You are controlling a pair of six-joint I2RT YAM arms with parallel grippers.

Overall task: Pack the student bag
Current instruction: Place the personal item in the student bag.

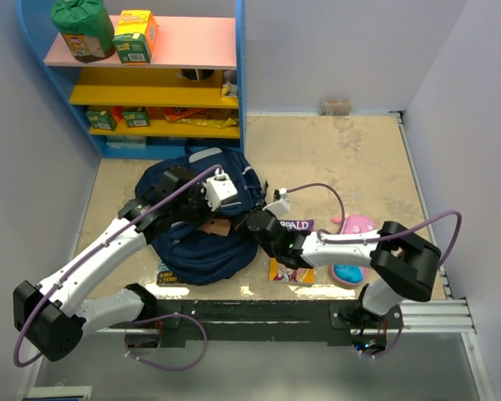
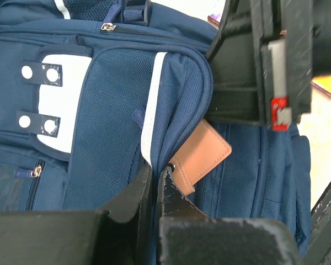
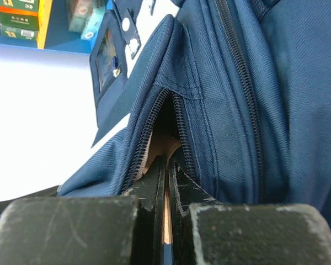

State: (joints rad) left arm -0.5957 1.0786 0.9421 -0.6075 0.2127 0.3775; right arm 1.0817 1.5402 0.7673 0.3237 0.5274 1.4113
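The student bag (image 1: pixel 192 246), a navy backpack with a white patch (image 2: pixel 58 118) and a light stripe, lies flat in front of the arms. My left gripper (image 2: pixel 154 179) is shut on the fabric edge of its front pocket, just beside the zip. A flat tan leather item (image 2: pixel 201 154) sticks out of the opening next to it. My right gripper (image 3: pixel 166 165) is shut on that tan item (image 3: pixel 166 221), its tips at the parted zip (image 3: pixel 182 118). In the top view the two grippers meet over the bag, left (image 1: pixel 210 215) and right (image 1: pixel 238 224).
A blue shelf unit (image 1: pixel 150 79) with boxes stands at the back left. Right of the bag lie a book (image 1: pixel 294 227), a pink pencil case (image 1: pixel 356 225) and a blue object (image 1: pixel 348 273). Another book (image 1: pixel 167 273) pokes out under the bag's near left edge.
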